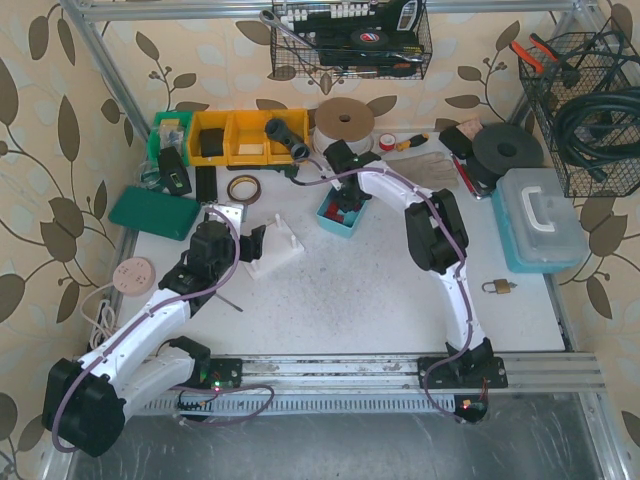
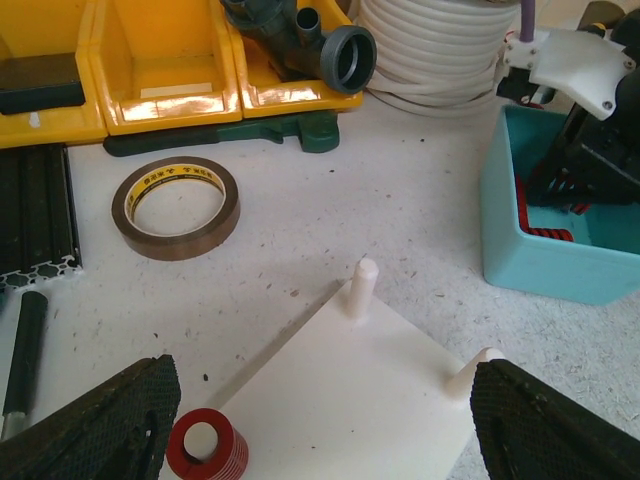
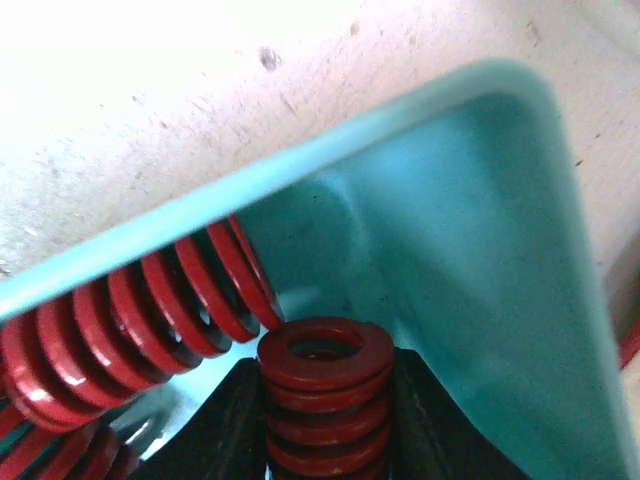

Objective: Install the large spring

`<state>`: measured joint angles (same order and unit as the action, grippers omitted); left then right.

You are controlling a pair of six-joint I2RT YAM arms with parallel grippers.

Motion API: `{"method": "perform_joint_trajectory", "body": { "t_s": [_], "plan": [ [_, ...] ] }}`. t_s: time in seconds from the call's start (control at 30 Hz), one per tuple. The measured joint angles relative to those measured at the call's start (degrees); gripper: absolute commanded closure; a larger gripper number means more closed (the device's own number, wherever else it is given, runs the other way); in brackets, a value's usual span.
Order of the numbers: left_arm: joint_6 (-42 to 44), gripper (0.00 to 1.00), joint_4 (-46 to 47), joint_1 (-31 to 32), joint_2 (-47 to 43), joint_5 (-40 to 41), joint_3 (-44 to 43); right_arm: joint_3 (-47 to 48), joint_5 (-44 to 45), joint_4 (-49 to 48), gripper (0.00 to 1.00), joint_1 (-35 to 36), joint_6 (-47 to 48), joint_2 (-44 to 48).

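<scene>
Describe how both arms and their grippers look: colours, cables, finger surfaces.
Left arm and right arm: white links, black joint housings, a purple cable running along each. The left gripper has black fingers with a cross-hatched texture; the right gripper has black fingers too, texture unclear.

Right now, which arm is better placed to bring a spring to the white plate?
Right. The right gripper holds a red spring in the teal bin; the left gripper is open above the plate.

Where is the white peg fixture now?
Top view: the white peg fixture lies centre-left on the table, between the left gripper and the teal bin.
</scene>
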<state>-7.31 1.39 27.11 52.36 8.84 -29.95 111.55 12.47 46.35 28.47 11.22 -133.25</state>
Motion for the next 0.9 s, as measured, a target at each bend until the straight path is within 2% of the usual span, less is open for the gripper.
{"method": "perform_joint_trajectory", "body": {
  "t_s": [0.17, 0.47, 0.6, 0.9],
  "plan": [
    [0.0, 0.17, -0.02, 0.02, -0.02, 0.13, 0.0, -1.44, -1.51, -2.4, 0.9, 0.0, 0.79, 2.23],
    [-0.33, 0.09, -0.13, 0.02, -0.57, 2.32, 0.0, -6.03, -3.8, -6.51, 0.92, 0.0, 2.16, 7.17],
    [-1.31, 0.02, -0.13, 0.0, -0.57, 3.26, 0.0, -11.39, -5.33, -9.92, 0.93, 0.02, 3.78, 12.39],
    [-9.88, 0.02, -1.79, 0.0, 0.46, 3.82, -1.07, -26.69, -8.46, -21.53, 0.95, 2.71, 11.04, 31.45]
  ]
}}
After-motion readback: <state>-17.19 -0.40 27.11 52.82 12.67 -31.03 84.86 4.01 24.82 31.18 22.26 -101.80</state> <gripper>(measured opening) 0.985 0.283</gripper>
